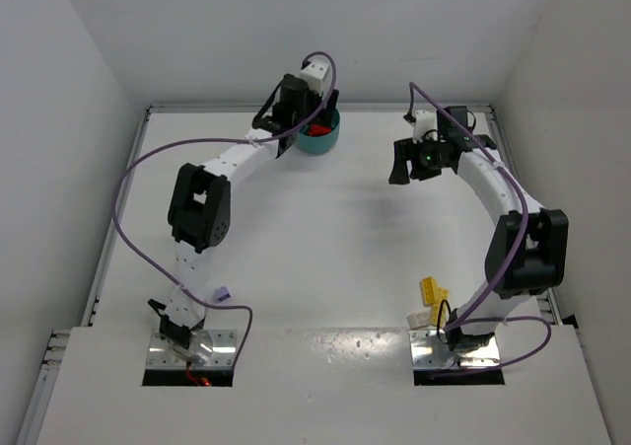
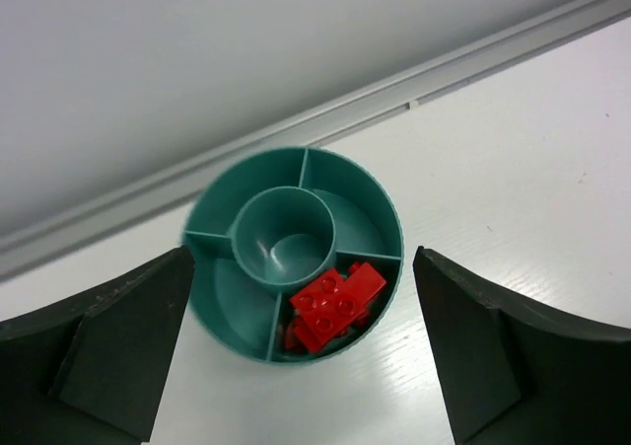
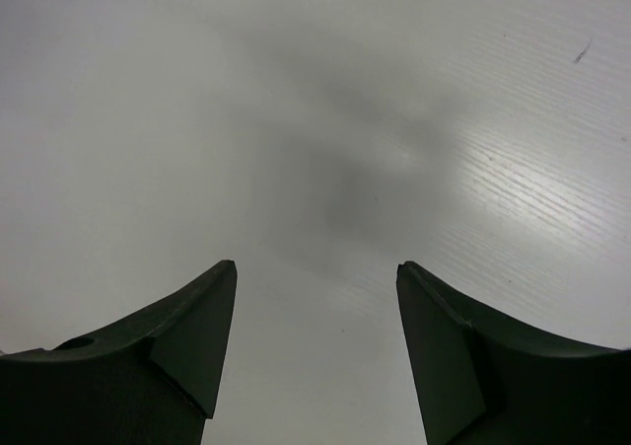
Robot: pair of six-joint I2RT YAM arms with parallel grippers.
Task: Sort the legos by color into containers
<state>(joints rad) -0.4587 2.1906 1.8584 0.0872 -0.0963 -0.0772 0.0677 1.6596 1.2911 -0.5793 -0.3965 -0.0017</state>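
Plainly, my left tool (image 2: pixel 301 267) hangs over the bowl (image 2: pixel 212 208), jaws wide apart and empty, placed for the outer compartment where the red legos (image 2: pixel 333 302) lie. My right tool (image 3: pixel 315 272), also apart and empty, sits well right of the bowl.

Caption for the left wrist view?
Open left end effector over teal bowl, red legos in one outer compartment.

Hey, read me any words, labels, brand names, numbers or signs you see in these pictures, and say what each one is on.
No text can be read in any view.
red legos: the stud tops are too blurred to show any brand mark.
teal bowl: plain, with no label showing.
yellow legos: too small to show any marking.
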